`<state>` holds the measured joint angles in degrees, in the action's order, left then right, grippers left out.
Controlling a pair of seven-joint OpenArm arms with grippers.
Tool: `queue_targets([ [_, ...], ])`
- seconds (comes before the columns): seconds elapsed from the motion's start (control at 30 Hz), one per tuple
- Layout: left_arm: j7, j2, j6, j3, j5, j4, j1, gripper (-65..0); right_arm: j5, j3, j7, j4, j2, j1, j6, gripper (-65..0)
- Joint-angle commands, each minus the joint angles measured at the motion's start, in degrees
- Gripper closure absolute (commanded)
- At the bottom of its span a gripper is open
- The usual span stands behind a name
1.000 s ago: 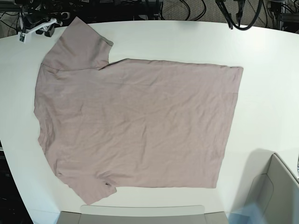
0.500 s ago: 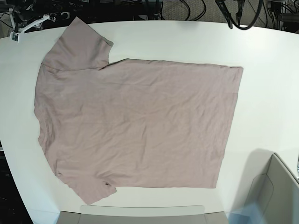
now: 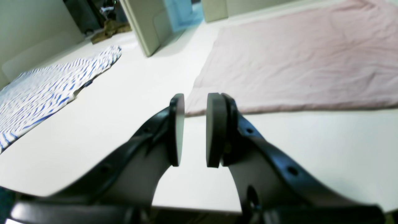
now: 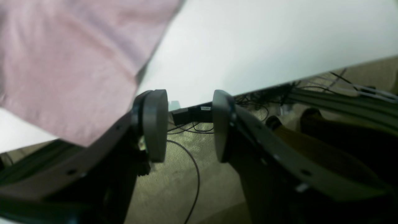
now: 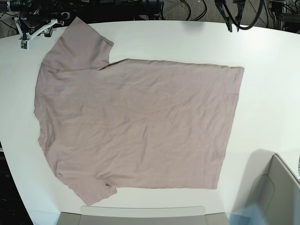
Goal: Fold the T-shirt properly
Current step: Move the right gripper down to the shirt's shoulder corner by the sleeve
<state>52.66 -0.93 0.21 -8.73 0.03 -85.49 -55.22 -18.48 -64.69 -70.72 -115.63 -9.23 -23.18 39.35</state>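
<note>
Flat on the white counter (image 5: 154, 42): T-shirt (image 5: 136, 126), spread out, unfolded. Left tool (image 3: 195, 129): partly open, empty, just short of the hem. Right tool (image 4: 188, 124): partly open, empty, beside a sleeve. Striped cloth (image 3: 46, 90) lying well apart. No readable writing.

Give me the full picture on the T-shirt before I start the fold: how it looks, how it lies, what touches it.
The T-shirt is plain dusty pink-mauve, short-sleeved, without print, of soft, lightly wrinkled fabric. It lies spread flat and unfolded on the white table, collar end toward the base view's left, hem toward its right, one sleeve pointing to the far edge, the other to the near edge. Only the table touches it. The left gripper hangs open just short of a hem corner; the right gripper is open beside the far sleeve.
</note>
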Motion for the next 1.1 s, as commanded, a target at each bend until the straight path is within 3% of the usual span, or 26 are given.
queue_targets([
  [0.0,1.53,0.01,0.19,-0.10,-0.08,-0.88,-1.35,-13.4,-1.78,0.99,0.34,-1.07,0.31,-0.69,0.65,-24.2],
  [0.17,1.36,0.01,0.19,-0.10,-0.08,-0.97,-1.35,-13.4,-5.12,3.63,-0.10,-1.07,0.31,-1.39,0.65,-24.2],
  [0.33,1.27,-0.26,0.19,-0.10,-0.08,-0.70,-1.26,-13.4,-5.04,3.37,-6.60,-0.63,0.31,0.63,0.65,-24.2],
  [0.67,1.27,-0.35,0.19,-0.45,-0.08,-0.62,-1.26,-13.4,-4.86,-1.73,-6.86,2.62,0.84,3.27,0.65,-24.2],
  [0.87,1.27,-0.35,0.19,-0.37,-0.08,-0.97,-1.26,-13.4,2.00,-1.20,-6.60,8.95,1.54,6.61,0.65,-24.2],
  [1.07,1.27,-0.35,0.19,-0.45,-0.08,-0.88,-1.26,-13.4,6.57,3.89,-6.60,9.83,1.10,7.22,0.65,-24.2],
])
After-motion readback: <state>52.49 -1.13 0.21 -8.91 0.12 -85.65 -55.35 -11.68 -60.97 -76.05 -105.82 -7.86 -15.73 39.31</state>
